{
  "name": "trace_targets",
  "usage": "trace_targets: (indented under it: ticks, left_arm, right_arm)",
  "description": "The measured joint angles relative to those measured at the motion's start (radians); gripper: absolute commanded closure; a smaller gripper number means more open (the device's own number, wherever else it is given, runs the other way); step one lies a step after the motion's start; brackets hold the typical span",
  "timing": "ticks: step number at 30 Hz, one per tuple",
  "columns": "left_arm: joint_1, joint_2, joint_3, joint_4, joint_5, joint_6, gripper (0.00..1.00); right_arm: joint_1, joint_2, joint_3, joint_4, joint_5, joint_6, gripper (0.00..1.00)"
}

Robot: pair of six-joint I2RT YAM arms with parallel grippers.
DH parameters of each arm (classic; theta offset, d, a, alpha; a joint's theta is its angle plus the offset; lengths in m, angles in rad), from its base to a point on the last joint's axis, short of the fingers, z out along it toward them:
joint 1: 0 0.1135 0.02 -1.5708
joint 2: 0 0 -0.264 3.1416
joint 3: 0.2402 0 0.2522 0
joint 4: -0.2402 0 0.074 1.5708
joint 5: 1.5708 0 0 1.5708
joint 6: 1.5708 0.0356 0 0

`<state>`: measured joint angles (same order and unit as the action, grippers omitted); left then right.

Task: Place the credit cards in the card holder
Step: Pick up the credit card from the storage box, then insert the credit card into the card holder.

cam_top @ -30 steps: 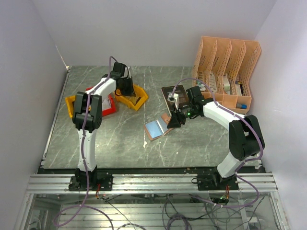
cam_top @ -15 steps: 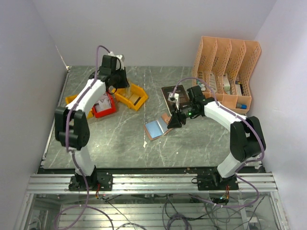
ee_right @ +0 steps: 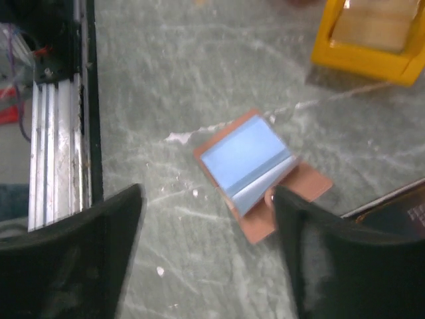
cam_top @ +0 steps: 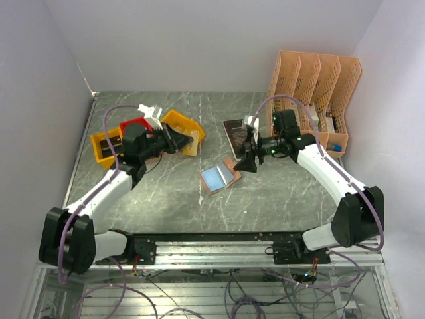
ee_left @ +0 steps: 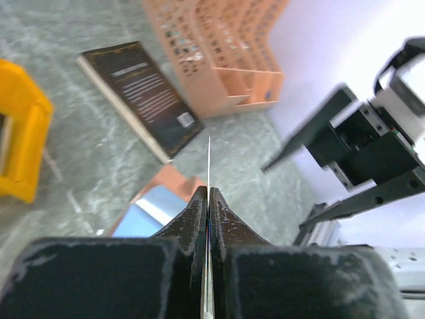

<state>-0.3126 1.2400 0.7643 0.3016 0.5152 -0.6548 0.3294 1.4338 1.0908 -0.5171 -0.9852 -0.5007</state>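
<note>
Card holder [ee_right: 255, 222] lies open below the wide right tool [ee_right: 207, 196], counter [ee_right: 166, 66] showing round its edges. Left tool [ee_left: 208, 194] pinches a credit card [ee_left: 209, 163], edge-on in its wrist view.

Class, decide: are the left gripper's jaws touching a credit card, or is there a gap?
Touching. The left wrist view shows the left gripper with its jaws shut on a thin credit card, which is seen edge-on and sticks out between them.

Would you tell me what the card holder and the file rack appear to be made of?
The card holder looks like leather or imitation leather: matte tan-pink, thin, lying folded open. The file rack seems rigid moulded plastic: even peach-orange colour, regular lattice holes in its walls.
</note>
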Motion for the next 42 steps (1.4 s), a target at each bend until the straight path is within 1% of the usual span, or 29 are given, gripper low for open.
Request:
trace_targets:
  ticks: [1, 3, 6, 9, 12, 15, 17, 19, 24, 29, 32, 37, 42]
  left_arm:
    - [-0.006, -0.021, -0.035, 0.058, 0.011, -0.024, 0.93]
    - [-0.021, -0.058, -0.096, 0.169, 0.027, -0.065, 0.93]
    - [-0.057, -0.116, -0.187, 0.340, 0.031, -0.116, 0.93]
    - [-0.085, -0.155, -0.259, 0.490, 0.029, -0.162, 0.93]
    - [-0.112, -0.167, -0.329, 0.646, 0.025, -0.215, 0.93]
    - [-0.145, -0.159, -0.378, 0.779, 0.011, -0.255, 0.93]
    - [-0.165, -0.151, -0.393, 0.838, 0.001, -0.269, 0.93]
    - [-0.183, -0.139, -0.395, 0.879, -0.013, -0.274, 0.93]
    - [-0.223, -0.102, -0.395, 0.943, -0.049, -0.277, 0.93]
    - [-0.259, -0.061, -0.394, 0.979, -0.071, -0.277, 0.93]
    - [-0.281, -0.030, -0.394, 0.991, -0.082, -0.277, 0.93]
    - [-0.315, -0.007, -0.393, 1.002, -0.106, -0.269, 0.93]
    - [-0.352, -0.005, -0.377, 1.001, -0.126, -0.245, 0.93]
  right_arm:
    - [0.000, -0.005, 0.018, 0.003, -0.006, 0.009, 0.01]
    - [-0.001, 0.010, 0.087, 0.022, -0.046, 0.035, 0.00]
    - [-0.002, 0.082, 0.212, 0.060, -0.168, 0.099, 0.00]
    - [-0.001, 0.147, 0.285, 0.056, -0.263, 0.124, 0.00]
    - [0.000, 0.150, 0.242, 0.149, -0.304, 0.251, 0.00]
    - [0.000, 0.093, 0.111, 0.356, -0.323, 0.472, 0.00]
    - [0.000, 0.077, 0.068, 0.444, -0.338, 0.572, 0.00]
    - [0.000, 0.077, 0.058, 0.517, -0.351, 0.661, 0.00]
    - [-0.001, 0.077, 0.042, 0.660, -0.367, 0.784, 0.00]
    - [-0.003, 0.077, -0.042, 0.813, -0.380, 0.917, 0.01]
    - [-0.008, 0.077, -0.078, 0.885, -0.391, 0.984, 0.05]
    - [-0.011, 0.072, -0.079, 0.902, -0.391, 1.003, 0.12]
    - [-0.024, 0.064, -0.079, 0.941, -0.378, 1.075, 0.22]
